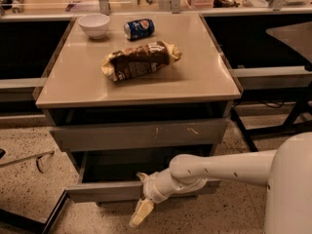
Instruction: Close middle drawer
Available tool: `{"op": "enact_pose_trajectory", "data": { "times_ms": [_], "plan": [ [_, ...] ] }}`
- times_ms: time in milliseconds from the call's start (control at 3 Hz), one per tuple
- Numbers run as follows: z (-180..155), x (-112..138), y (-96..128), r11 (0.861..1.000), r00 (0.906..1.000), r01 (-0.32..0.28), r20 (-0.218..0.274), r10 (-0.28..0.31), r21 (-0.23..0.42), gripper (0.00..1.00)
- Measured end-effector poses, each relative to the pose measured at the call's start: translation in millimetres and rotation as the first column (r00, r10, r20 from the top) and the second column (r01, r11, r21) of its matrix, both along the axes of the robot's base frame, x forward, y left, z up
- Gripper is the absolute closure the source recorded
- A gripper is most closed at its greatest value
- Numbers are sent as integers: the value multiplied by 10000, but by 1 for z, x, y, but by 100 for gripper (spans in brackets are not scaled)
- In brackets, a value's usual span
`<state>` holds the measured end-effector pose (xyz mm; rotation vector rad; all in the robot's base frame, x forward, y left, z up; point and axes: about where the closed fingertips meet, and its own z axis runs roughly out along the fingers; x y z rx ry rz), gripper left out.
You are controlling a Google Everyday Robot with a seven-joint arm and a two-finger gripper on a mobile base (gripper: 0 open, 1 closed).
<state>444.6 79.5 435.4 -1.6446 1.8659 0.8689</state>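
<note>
Camera view looks down on the counter (204,82), and the big white arm (229,167) reaches in from the right, low across the drawer stack. The middle drawer (102,191) stands pulled well out, its dark box open to view under the scratched top drawer (122,134), which sits just a little proud of the frame. On the counter lie a snack bag (139,61), a white bowl (94,25) and a blue can (139,28), all well apart from the action. And there's the hand (140,212), pointing downward right at the middle drawer's front, its tip dipping below the bottom edge. Open or closed? Fully open, and nothing shows in its hold.

The risk, as I judge it: with the hand that low, a push could slide under the front and miss it. Contact sits near the centre, but an off-line shove might skew the drawer and jam it partway.
</note>
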Motion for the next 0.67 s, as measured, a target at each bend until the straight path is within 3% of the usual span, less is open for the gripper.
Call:
{"op": "enact_pose_trajectory", "data": {
  "times_ms": [667],
  "plan": [
    [-7, -13, -6, 9996, 9992, 197, -357, -190, 187, 0]
  ]
}}
